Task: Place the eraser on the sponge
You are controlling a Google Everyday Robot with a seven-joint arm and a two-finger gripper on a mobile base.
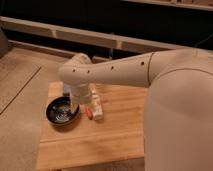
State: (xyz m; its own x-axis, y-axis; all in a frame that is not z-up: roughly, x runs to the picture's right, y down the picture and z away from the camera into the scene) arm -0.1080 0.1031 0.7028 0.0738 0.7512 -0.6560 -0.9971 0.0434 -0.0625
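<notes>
Currently my end effector (79, 100) hangs low over the wooden worktop (115, 135), beside the black bowl (62, 111). It is partly open; whether it is holding the eraser, I cannot tell, and the eraser is nowhere visible. The blue-grey sponge (66, 89) lies just left of it in view, behind the bowl.

A black bowl (62, 111) sits beside a white bottle (96, 107) on the wooden table (117, 132).
</notes>
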